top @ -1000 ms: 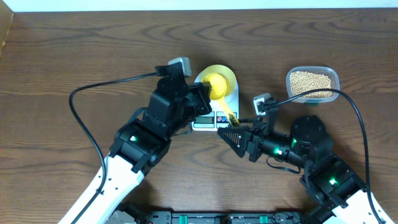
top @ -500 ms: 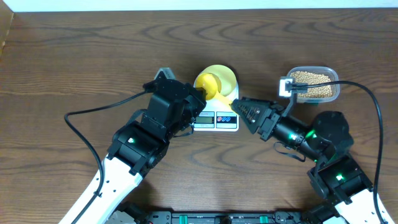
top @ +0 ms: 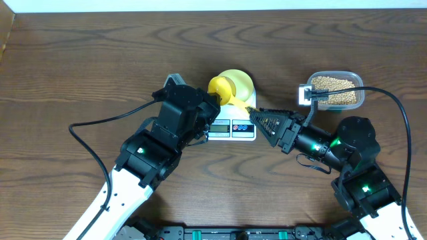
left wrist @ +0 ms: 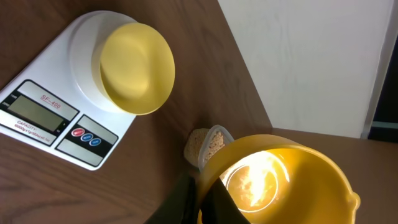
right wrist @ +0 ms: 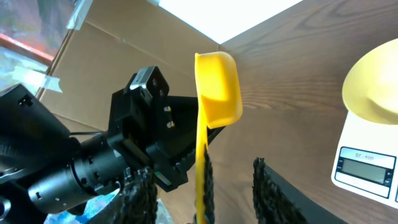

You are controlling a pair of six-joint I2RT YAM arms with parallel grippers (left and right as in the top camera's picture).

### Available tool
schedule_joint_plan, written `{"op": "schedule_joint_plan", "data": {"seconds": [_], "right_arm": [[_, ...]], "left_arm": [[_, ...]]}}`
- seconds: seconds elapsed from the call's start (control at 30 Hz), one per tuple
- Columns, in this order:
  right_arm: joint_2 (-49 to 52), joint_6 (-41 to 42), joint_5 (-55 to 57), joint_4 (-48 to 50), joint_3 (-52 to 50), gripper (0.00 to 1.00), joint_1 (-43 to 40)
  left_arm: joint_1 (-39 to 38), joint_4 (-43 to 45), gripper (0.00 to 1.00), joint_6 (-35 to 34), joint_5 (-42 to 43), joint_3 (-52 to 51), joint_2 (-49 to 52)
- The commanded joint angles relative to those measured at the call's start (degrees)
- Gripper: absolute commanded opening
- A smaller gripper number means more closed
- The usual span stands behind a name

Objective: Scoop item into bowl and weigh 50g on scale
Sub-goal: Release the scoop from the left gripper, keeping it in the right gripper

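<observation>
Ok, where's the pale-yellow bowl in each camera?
Overhead: bowl top centre on the scale, yellow scoop overlapping its left side.
Left wrist: bowl upper left, on the scale.
Right wrist: bowl at right edge, cut off.
Shared landmark: the scale's grey display.

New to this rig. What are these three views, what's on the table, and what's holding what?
These are two robot arms at a wooden table, each ending in a two-finger gripper. One picture looks straight down from above. The other two come from a camera on each wrist.

On the table is a white scale with an empty-looking yellow bowl on it. To its right is a clear container of tan beans.

The left gripper pinches the cup rim of a yellow scoop above the scale. The right gripper has its jaws open on either side of the scoop's handle and is not clamping it.
</observation>
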Motion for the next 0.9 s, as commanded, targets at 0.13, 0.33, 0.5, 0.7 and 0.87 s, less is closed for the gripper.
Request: {"op": "schedule_joint_plan", "data": {"seconds": [0.13,0.33,0.5,0.7,0.87], "right_arm": [[0.09,-2.6,-1.55,-0.09,1.16,0.44,-0.17],[0.17,-2.6,-1.95,-0.09,1.16,0.4,-0.13],[0.17,-2.6,-1.95,-0.09,1.16,0.33,-0.13],[0.17,-2.58,-1.95,-0.09,1.16,0.29,-0.13],[0.17,-2.58,-1.95,-0.09,1.16,0.2,-0.13]], "left_arm": [[-0.52,-0.7,0.07,2.05,-1.11,-0.07,-0.63],[-1.38,-0.7,0.07,2.03,-1.11,-0.07,-0.63],[-1.38,-0.7,0.08,2.03,-1.01,-0.07,-0.63],[-1.38,-0.72,0.07,2.03,0.81,-0.07,-0.61],[-1.38,-0.7,0.07,2.03,0.83,-0.07,-0.61]]}}
